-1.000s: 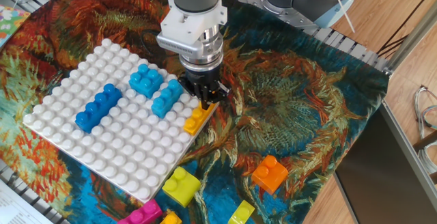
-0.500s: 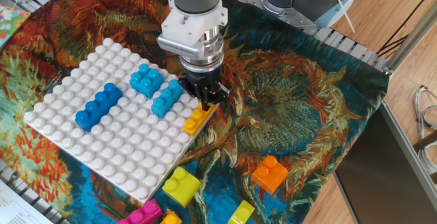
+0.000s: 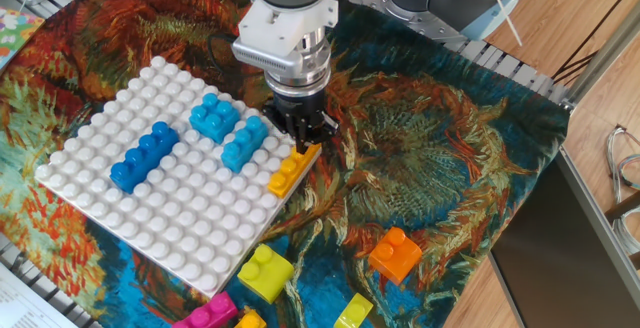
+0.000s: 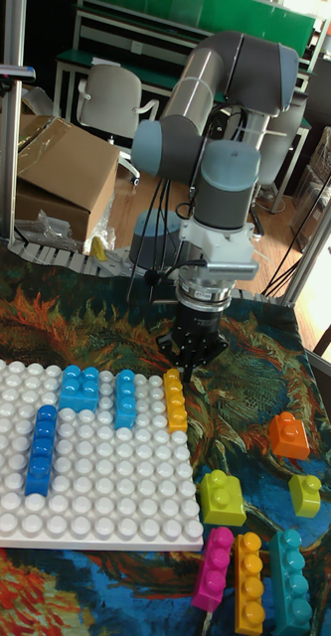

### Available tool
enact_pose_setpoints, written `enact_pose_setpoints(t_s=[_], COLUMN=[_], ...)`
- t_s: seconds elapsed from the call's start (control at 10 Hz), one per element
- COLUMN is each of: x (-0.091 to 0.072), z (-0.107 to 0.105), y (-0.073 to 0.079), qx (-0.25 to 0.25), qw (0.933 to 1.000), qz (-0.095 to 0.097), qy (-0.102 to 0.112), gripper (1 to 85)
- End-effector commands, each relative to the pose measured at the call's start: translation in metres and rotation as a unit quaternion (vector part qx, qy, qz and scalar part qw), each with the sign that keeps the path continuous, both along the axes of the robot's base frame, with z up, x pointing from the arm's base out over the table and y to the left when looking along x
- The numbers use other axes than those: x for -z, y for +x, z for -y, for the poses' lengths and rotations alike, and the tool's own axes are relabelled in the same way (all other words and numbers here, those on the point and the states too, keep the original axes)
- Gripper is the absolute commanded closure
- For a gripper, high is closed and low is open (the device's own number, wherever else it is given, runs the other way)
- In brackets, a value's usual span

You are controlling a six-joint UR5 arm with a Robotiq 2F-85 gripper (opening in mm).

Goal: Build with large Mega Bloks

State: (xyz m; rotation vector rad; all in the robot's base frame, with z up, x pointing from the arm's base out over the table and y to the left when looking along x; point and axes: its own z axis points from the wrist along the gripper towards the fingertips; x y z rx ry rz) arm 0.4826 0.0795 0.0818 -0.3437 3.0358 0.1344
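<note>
The gripper (image 3: 303, 137) hangs just above the far end of a long orange brick (image 3: 291, 170) that sits on the right edge of the white studded baseplate (image 3: 150, 228); its dark fingers are closed together with nothing between them, and whether their tips touch the brick cannot be told. Just left of the orange brick a light blue brick (image 4: 124, 397) lies parallel to it, beside that is a squarer light blue block (image 4: 82, 387), and further left a long dark blue brick (image 4: 40, 448). The baseplate rests on a cloth (image 3: 440, 158) printed with sunflowers in orange, teal and dark green, which covers the table. Loose on the cloth, toward the near edge, lie a small orange brick (image 4: 287, 434), a lime-yellow block (image 4: 221, 497), a smaller lime piece (image 4: 305, 494), and a row of pink (image 4: 214, 567), orange (image 4: 248, 582) and teal (image 4: 290, 581) long bricks. Behind the table are a cardboard box (image 4: 56, 169), a grey office chair (image 4: 109, 103) and a dark desk with a green surface above it (image 4: 205, 15).
</note>
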Motion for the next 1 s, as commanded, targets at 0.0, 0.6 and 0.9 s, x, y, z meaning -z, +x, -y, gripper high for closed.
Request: enact_pose_setpoints(t_s=[0.0,0.6,0.9], x=[-0.023,-0.031,-0.031], z=[-0.015,-0.033,-0.036], y=[0.003,0.017,0.020], qx=[0.018,0.038,0.040], qw=[0.9998,0.9991,0.9990], qz=[-0.009,-0.015,-0.015], qy=[-0.002,-0.010,-0.009], gripper=[84.3,84.3,84.3])
